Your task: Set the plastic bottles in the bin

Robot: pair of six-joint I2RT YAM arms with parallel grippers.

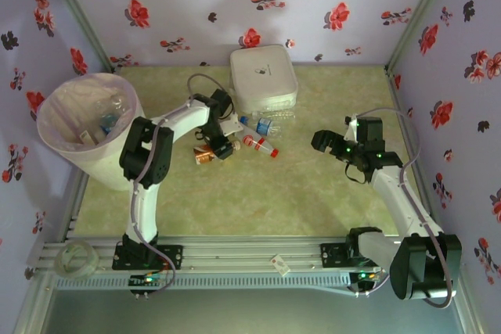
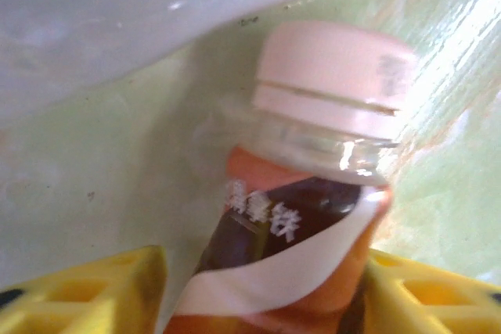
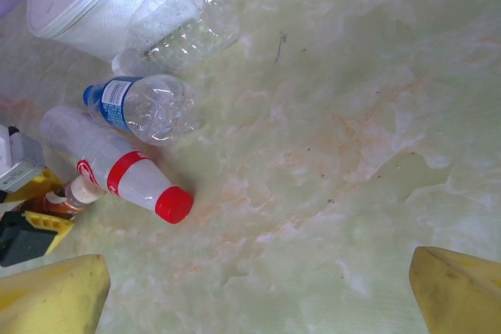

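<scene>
At the near edge of the table (image 1: 258, 201), the robot is bolted to a metal rail (image 1: 250, 249), from which the marbled green surface is reached. Nearer on the right, the right gripper (image 1: 327, 143) is held above bare table with its jaws spread wide and nothing between them, a posture judged to be one of waiting clear of the other side's work. Slightly farther, at the centre, the left gripper (image 2: 266, 295) is set low over a brown-orange bottle (image 2: 305, 224) lying on its side. Its yellow fingers (image 2: 86, 295) are placed close on either side of the body so that the bottle can be pinched across its width. Whether they press on it cannot be told. This bottle is shown with a pale pinkish-white cap, a clear neck and a dark wrapper crossed by a white band. Just beyond lie a red-capped bottle (image 3: 117, 170), a blue-labelled bottle (image 3: 149, 107) and a crumpled clear bottle (image 3: 184, 25), the last touching the white square box (image 1: 263, 77). To the left, well apart from these, the bin (image 1: 94, 168) is seen lined with a pale bag and holding several bottles.
</scene>
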